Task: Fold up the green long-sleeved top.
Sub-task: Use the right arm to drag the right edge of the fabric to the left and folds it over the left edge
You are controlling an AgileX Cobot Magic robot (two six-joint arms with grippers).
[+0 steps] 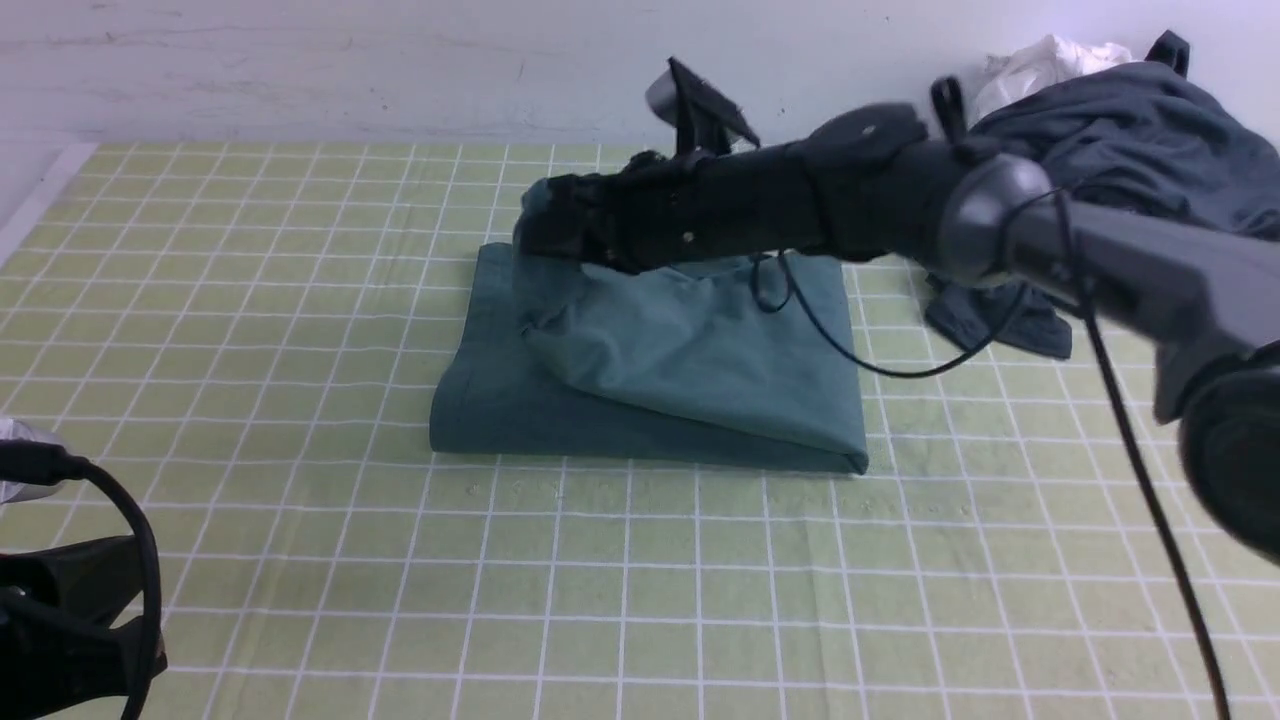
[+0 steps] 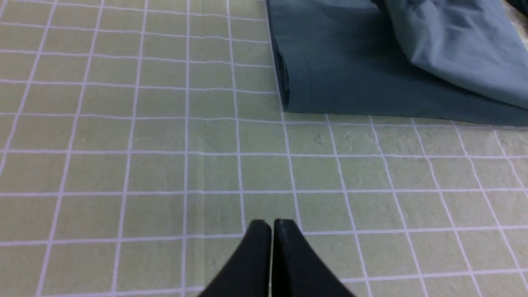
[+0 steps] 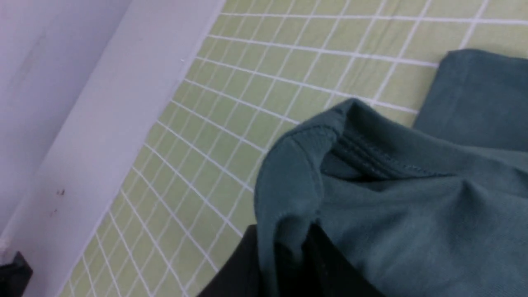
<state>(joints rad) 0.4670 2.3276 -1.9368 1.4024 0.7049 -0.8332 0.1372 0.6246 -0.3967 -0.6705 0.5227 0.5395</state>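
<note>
The green long-sleeved top (image 1: 680,370) lies folded into a thick rectangle in the middle of the checked mat. My right gripper (image 1: 535,235) reaches in from the right and holds the upper layer's far left corner a little above the stack. In the right wrist view a fold of the top (image 3: 412,214) near the ribbed neck sits pinched in the right gripper (image 3: 288,251). My left gripper (image 2: 272,225) is shut and empty, hovering over bare mat on the near side of the top (image 2: 350,74).
A dark grey garment (image 1: 1130,140) is heaped at the back right with a white cloth (image 1: 1040,65) behind it. A black cable (image 1: 850,360) from the right arm hangs over the top. The table's white border (image 3: 103,136) and the wall run along the far side.
</note>
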